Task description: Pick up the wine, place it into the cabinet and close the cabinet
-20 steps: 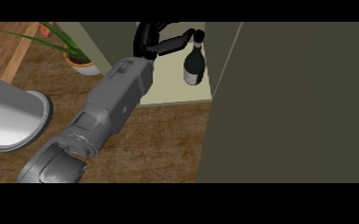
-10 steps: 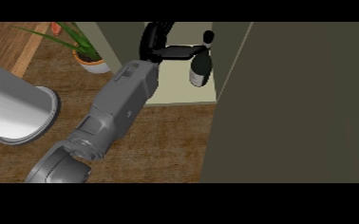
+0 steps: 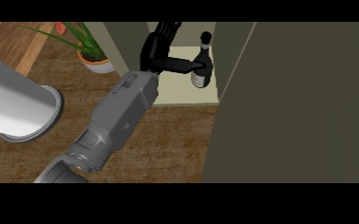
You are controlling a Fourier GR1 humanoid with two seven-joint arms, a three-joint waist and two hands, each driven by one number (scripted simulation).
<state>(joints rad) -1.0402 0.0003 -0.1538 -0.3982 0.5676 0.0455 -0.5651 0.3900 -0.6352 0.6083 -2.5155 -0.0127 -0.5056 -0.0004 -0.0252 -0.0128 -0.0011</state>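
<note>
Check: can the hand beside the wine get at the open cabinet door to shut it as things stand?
Probably not yet. The hand is inside the cabinet, fingers open beside the wine bottle. The open door stands just right of it with nothing between, but the hand must draw out first.

Potted plant (image 3: 89, 52) on the floor at the upper left — large grey metal cylinder (image 3: 24, 109) nearer, leftmost

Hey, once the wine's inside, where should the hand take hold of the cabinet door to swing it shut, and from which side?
Probably the cabinet door at its free vertical edge, away from the wine bottle, approached from the open cabinet side. The door stands open as a broad flat panel with no handle visible, so that edge is the only graspable part. The hand is open beside the bottle.
</note>
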